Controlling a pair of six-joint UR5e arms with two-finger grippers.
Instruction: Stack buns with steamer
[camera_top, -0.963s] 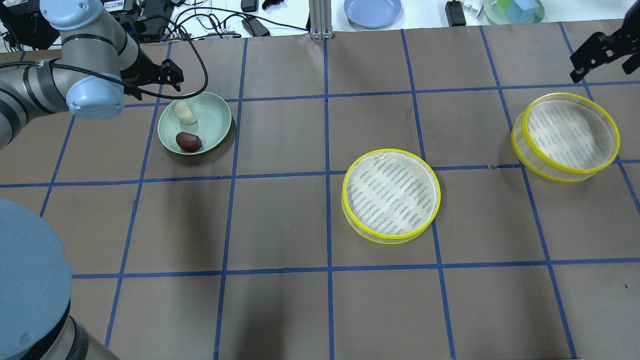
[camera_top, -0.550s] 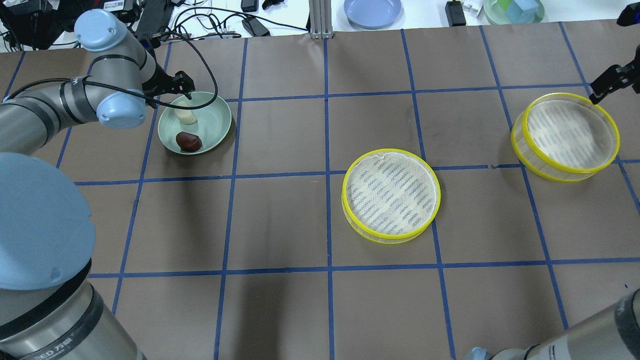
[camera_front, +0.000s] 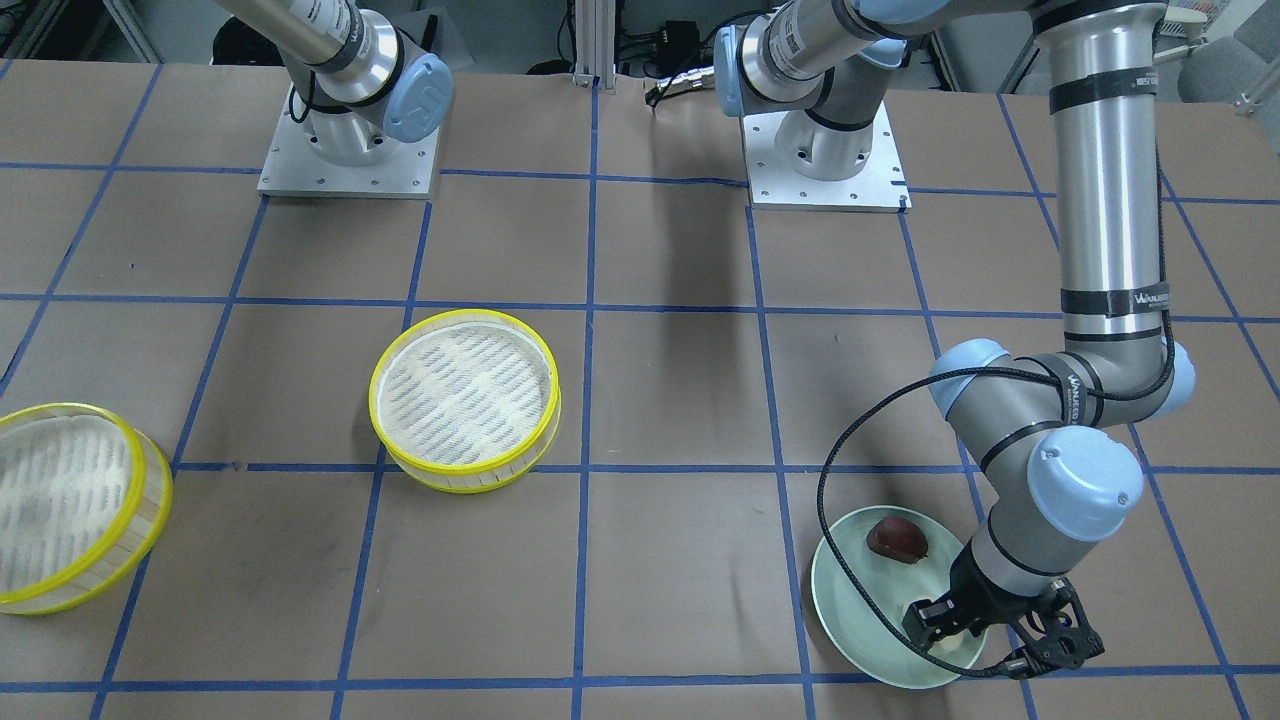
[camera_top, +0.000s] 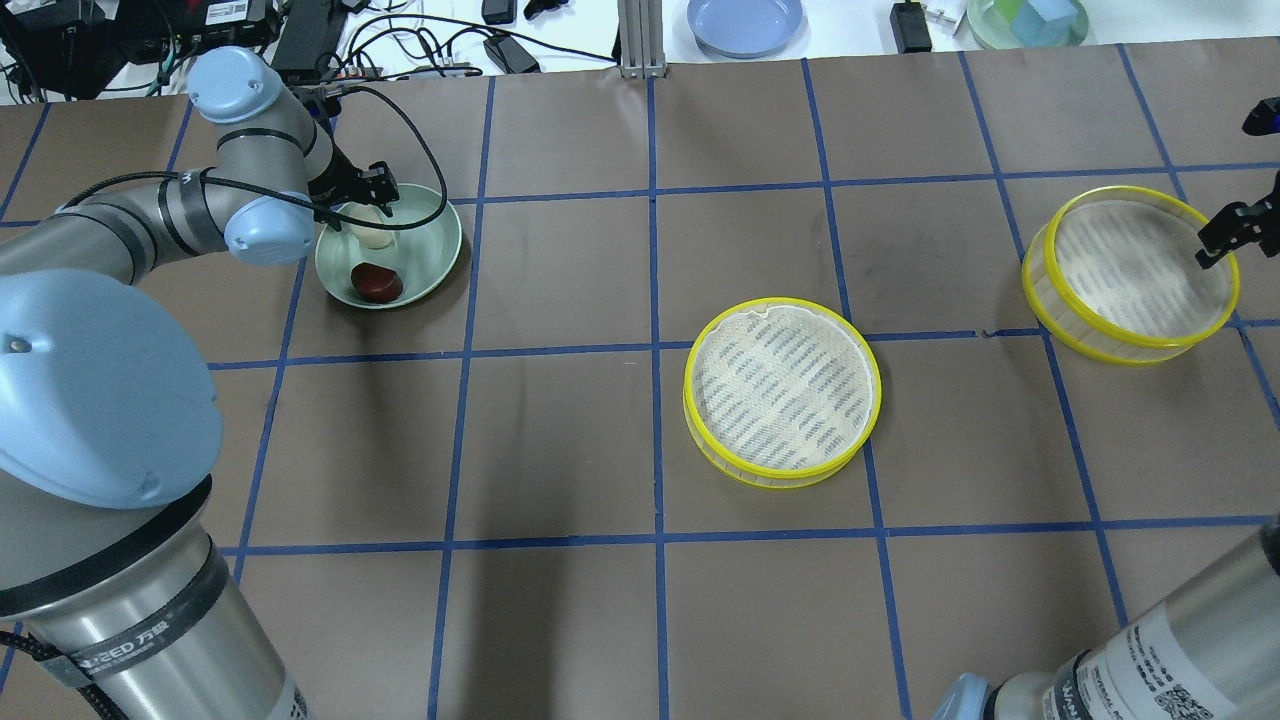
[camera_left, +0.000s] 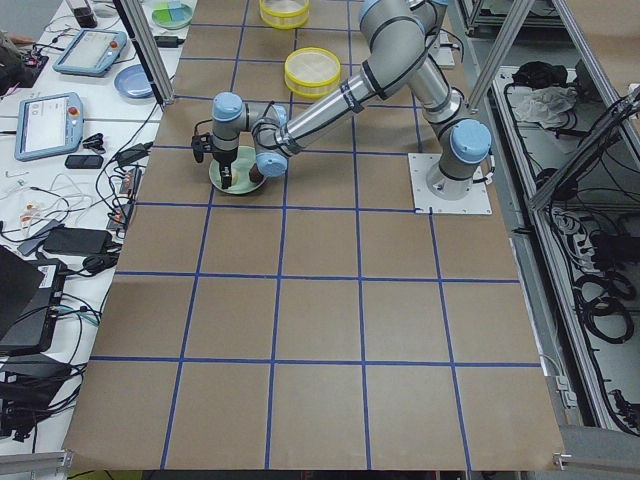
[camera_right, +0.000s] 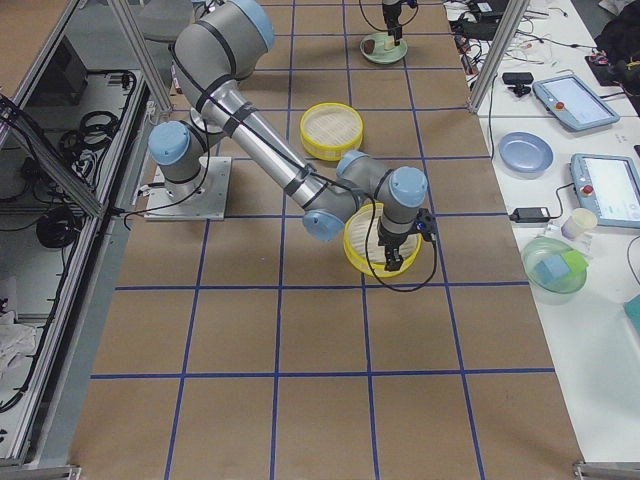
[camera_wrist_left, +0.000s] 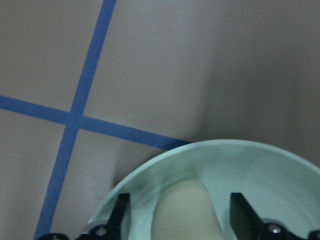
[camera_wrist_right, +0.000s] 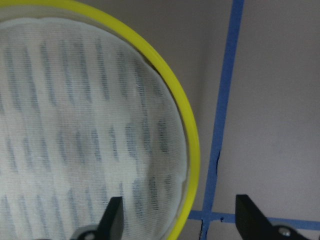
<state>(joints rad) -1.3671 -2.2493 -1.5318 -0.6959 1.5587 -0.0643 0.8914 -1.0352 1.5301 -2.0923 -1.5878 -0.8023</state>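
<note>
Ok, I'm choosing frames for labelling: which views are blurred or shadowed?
Left wrist view: the pale cream bun is blurred, too near the lens. Right wrist view: the yellow-rimmed round steamer tier is fairly sharp. Overhead view: soft arm shadows darken the brown table cover.

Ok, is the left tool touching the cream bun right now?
Apart. The left wrist view shows the left tool open astride the cream bun, with green plate visible between each finger and the bun.

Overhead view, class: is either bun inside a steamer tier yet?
No, the cream bun and brown bun both lie on the green plate.
</note>
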